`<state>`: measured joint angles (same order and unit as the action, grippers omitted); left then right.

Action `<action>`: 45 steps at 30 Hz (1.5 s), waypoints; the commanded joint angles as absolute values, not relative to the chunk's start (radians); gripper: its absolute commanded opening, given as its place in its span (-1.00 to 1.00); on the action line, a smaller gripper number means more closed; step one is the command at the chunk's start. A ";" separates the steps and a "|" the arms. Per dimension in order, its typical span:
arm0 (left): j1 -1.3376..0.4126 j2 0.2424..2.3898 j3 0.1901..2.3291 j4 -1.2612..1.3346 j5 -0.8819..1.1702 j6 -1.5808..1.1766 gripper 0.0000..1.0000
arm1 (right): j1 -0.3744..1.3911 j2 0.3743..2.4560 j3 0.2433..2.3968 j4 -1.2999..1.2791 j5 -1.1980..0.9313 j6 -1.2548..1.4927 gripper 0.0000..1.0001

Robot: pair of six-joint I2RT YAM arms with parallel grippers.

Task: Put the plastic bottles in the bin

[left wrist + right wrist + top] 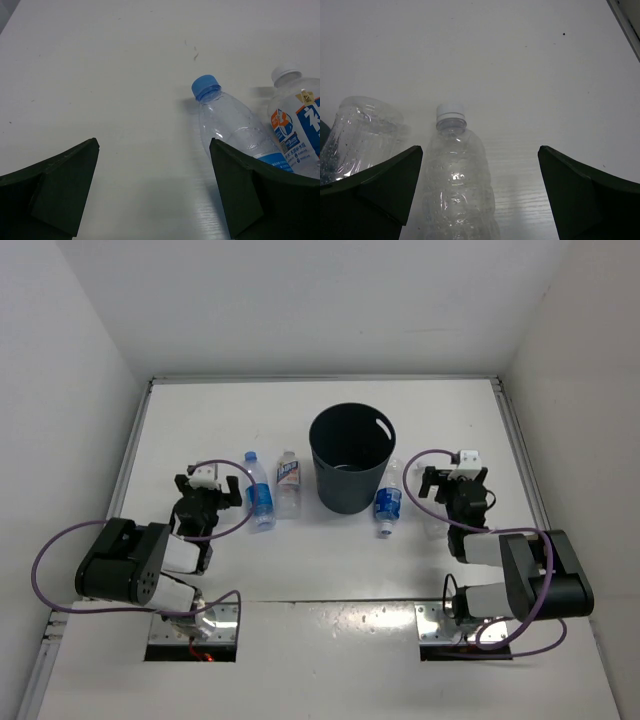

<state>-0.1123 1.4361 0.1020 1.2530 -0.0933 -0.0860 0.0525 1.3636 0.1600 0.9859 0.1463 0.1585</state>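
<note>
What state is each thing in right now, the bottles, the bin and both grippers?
blue-capped bottle: lying on its side, capped, on the table.
white-blue labelled bottle: lying on its side, capped.
blue-labelled bottle: lying beside the bin, outside it.
unlabelled bottle: lying on its side, capped, not gripped.
bin: upright, open-topped.
left gripper: open, holding nothing.
right gripper: open, holding nothing.

The white desk [300, 570] is boxed in by plain white walls [60, 360] on three sides: left, far and right. A pale rail [522, 455] runs along its side and far edges. A seam [320, 602] crosses it near the front, where two metal plates [225, 618] sit in cut-outs. Close up, the surface carries marks — a few small dark scuffs [195, 55] and a lone speck [563, 34].
</note>
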 commanded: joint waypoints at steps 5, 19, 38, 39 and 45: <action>-0.117 1.431 0.118 1.304 -0.081 -0.078 1.00 | -0.009 1.358 0.170 1.031 0.023 0.167 1.00; -0.117 1.344 0.219 1.125 -0.017 -0.038 1.00 | -0.023 1.358 0.156 1.063 -0.058 0.167 1.00; -0.178 1.177 0.829 -0.025 -0.451 -0.257 1.00 | 0.034 1.226 0.241 0.867 0.214 0.215 1.00; -0.160 1.099 0.780 0.003 -0.367 -0.280 1.00 | 0.044 1.192 0.271 0.783 0.215 0.215 1.00; -0.065 1.055 0.770 0.080 -0.218 -0.420 1.00 | 0.017 0.991 0.435 0.411 0.280 0.269 1.00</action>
<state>-0.0814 1.0454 0.7235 0.0654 -0.2741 -0.3023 0.0383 1.0550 0.3328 0.6292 0.2356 0.2325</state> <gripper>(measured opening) 0.997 0.996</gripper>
